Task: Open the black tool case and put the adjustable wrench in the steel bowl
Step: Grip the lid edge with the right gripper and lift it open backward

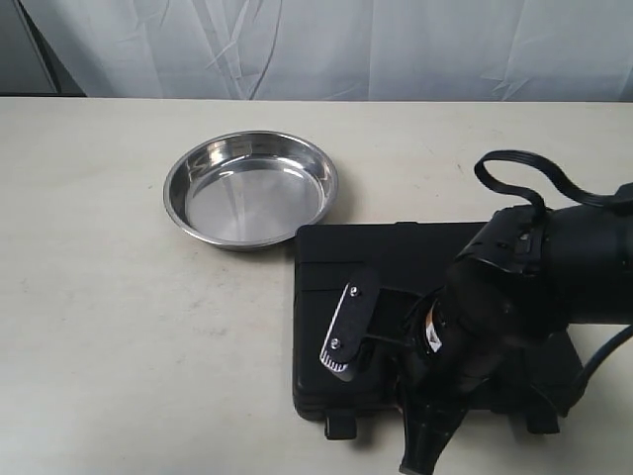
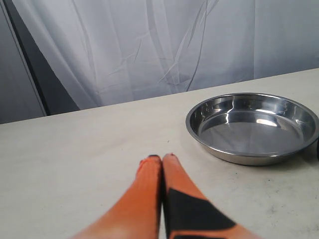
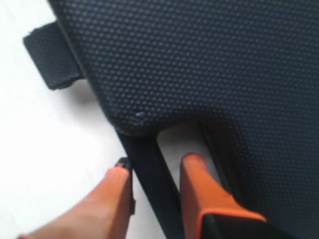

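Note:
The black tool case point(image 1: 396, 259) lies closed at the right of the table, so the adjustable wrench is hidden. In the right wrist view its dotted lid point(image 3: 209, 59) fills the top and right of the frame. My right gripper point(image 3: 155, 164) is open, with one orange finger on each side of the case's carry handle point(image 3: 149, 174) at the front edge; a gap shows beside one finger. The right arm point(image 1: 495, 307) covers much of the case. The steel bowl point(image 1: 251, 189) stands empty to the case's upper left. My left gripper point(image 2: 162, 158) is shut on nothing, high over the table, away from the bowl point(image 2: 251, 128).
A latch tab point(image 3: 50, 59) sticks out from the case's front edge, and two such tabs point(image 1: 341, 426) show in the exterior view. A black cable point(image 1: 524, 173) loops above the right arm. A white curtain point(image 1: 316, 45) hangs behind the table.

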